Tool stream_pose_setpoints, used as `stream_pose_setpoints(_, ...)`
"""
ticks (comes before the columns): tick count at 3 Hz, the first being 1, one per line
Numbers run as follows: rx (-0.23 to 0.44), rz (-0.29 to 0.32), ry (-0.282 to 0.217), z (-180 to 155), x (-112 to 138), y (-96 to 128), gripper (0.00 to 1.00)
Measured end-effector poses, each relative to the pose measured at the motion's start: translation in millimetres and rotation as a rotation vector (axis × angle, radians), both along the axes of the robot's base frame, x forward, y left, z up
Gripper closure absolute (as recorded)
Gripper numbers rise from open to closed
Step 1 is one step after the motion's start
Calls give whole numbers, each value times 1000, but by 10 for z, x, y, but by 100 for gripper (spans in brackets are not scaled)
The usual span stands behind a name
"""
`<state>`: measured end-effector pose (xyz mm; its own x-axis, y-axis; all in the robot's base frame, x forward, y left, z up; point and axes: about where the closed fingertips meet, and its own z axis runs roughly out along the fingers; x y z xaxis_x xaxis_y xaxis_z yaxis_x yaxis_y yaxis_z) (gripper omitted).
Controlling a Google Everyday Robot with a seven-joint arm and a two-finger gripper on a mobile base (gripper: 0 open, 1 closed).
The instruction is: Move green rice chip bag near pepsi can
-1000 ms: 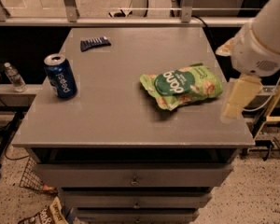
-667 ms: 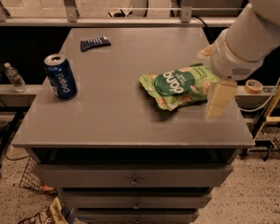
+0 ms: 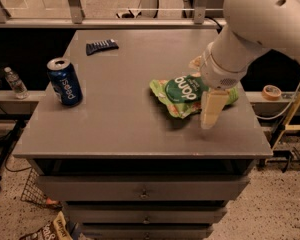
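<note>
The green rice chip bag (image 3: 181,92) lies flat on the grey table top (image 3: 120,124), right of the middle. The pepsi can (image 3: 64,81) stands upright near the table's left edge, far from the bag. My gripper (image 3: 209,120) hangs from the white arm at the right and sits over the bag's right end, its tip close to the table surface just in front of the bag. The arm hides the bag's right part.
A small dark blue wrapper (image 3: 102,46) lies at the back of the table. A clear plastic bottle (image 3: 14,82) stands on a ledge left of the table. A tape roll (image 3: 272,91) lies on the ledge at right. Drawers are below the table top.
The arm has swung left from the table's right edge and the gripper now covers the bag's right end. The bag and the can have not moved.
</note>
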<state>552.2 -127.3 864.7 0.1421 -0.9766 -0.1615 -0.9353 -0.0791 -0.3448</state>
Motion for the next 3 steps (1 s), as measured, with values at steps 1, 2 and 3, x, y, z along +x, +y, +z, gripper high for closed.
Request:
stream_pose_setpoints(1,0,44,14,-126,107,153,19)
stream_pose_setpoints(2,-6,69,36,-210,148,231,43)
stream_pose_setpoints(3,1,77,48,-204,177,258,64)
